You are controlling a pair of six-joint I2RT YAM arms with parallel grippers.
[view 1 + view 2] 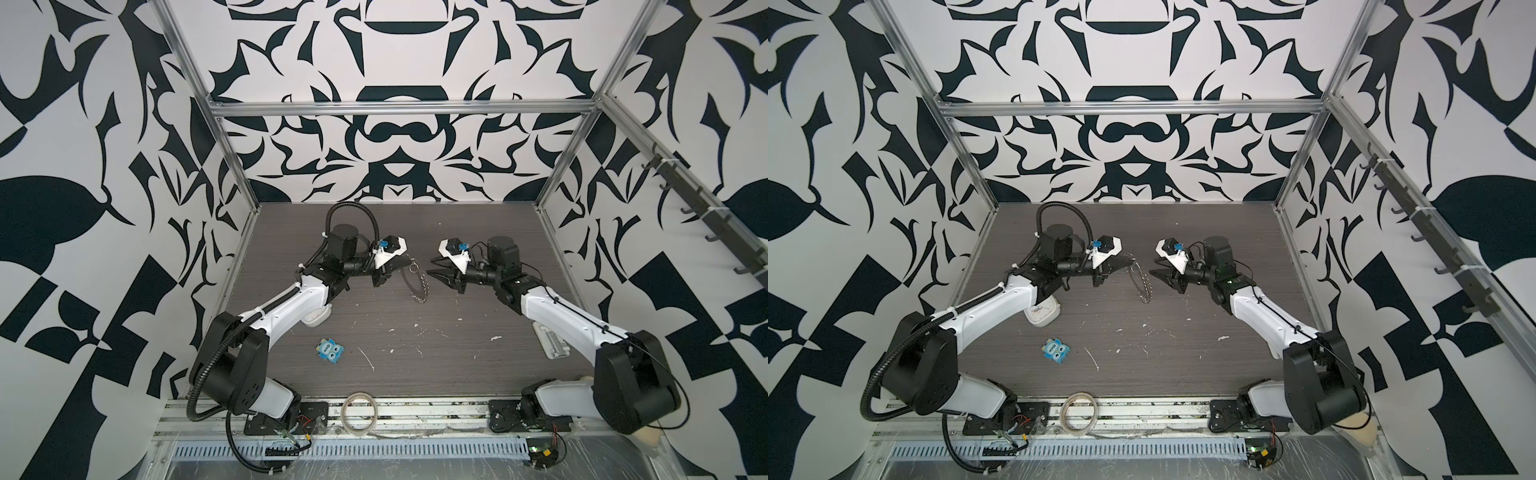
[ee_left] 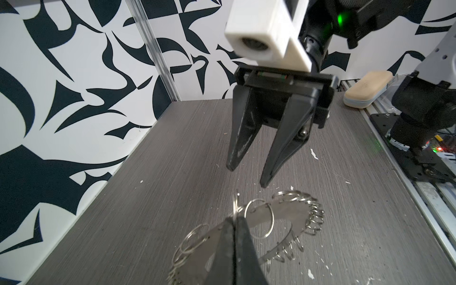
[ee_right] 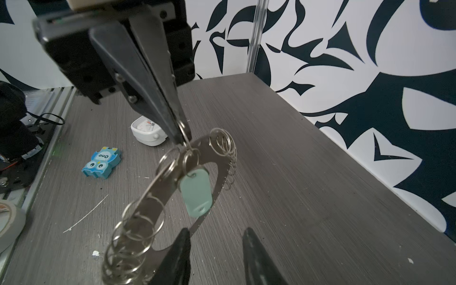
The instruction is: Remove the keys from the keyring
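Note:
The keyring (image 3: pixel 153 209) is a flat grey metal disc fringed with small split rings, and it hangs on edge above the table. It appears in both top views (image 1: pixel 415 286) (image 1: pixel 1142 284). My left gripper (image 2: pixel 235 217) is shut on one of its split rings, seen pinched at the fingertips in the right wrist view (image 3: pixel 182 140). A pale mint plastic tag (image 3: pixel 196 195) dangles from a ring on the disc; the small key itself I cannot make out. My right gripper (image 3: pixel 216 232) is open and empty just right of the disc (image 1: pixel 433 268), one finger near its lower rim.
A blue block marked "One" (image 1: pixel 330 349) lies front left. A small white clock (image 1: pixel 1042 313) sits under the left arm. A tape roll (image 1: pixel 359 413) rests on the front rail. A white plastic part (image 1: pixel 550 343) lies beside the right arm.

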